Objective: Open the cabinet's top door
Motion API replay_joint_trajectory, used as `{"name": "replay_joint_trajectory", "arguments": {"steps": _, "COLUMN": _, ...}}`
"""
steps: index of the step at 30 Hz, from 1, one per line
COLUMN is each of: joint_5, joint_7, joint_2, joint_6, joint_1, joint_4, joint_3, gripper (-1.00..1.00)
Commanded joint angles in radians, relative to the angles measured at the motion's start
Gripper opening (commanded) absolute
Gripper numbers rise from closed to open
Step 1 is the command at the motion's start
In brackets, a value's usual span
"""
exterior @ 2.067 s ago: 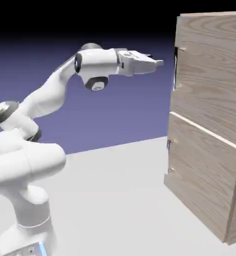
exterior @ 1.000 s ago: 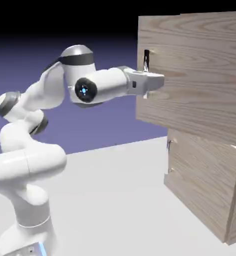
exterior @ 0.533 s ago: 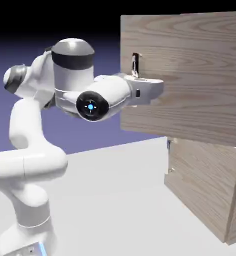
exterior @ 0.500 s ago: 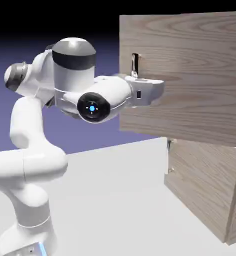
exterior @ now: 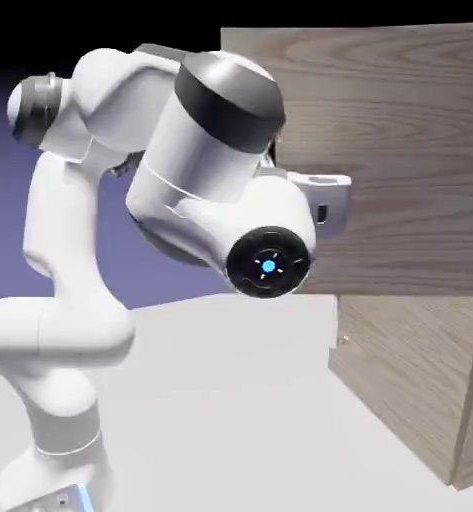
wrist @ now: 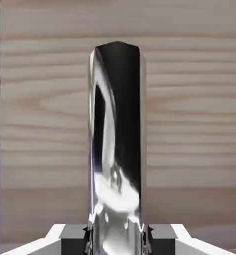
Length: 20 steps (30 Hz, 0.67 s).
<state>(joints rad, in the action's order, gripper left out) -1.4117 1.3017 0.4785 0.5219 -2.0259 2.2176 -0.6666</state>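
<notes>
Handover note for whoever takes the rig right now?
Gripper: closed on the shiny bar handle, one fingertip on each side of it.
Top door: swung out from the cabinet, handle side toward the arm.
Lower door: partly hidden behind the arm and the top door; what shows looks closed.
Done: handle gripped, top door open.
Left: probably check the opening is wide enough, then release the handle and back off.

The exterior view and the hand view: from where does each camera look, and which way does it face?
Exterior view: outside the robot, facing arm and cabinet from beside; most of the arm shows.
Hand view: on the hand, looking along the fingers at the handle; only fingertips show, at the bottom.
Both share the top door.
</notes>
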Motion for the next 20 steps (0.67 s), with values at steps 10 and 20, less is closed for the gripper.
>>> {"name": "replay_joint_trajectory", "arguments": {"steps": 10, "joint_5": 0.225, "joint_7": 0.024, "joint_2": -0.362, "joint_6": 0.041, "joint_1": -0.012, "joint_4": -0.286, "joint_3": -0.122, "gripper": -1.0}}
{"name": "replay_joint_trajectory", "arguments": {"steps": 20, "joint_5": 0.372, "joint_7": -0.079, "joint_2": -0.689, "joint_6": 0.069, "joint_1": 0.084, "joint_4": -0.547, "joint_3": -0.174, "gripper": 1.0}}
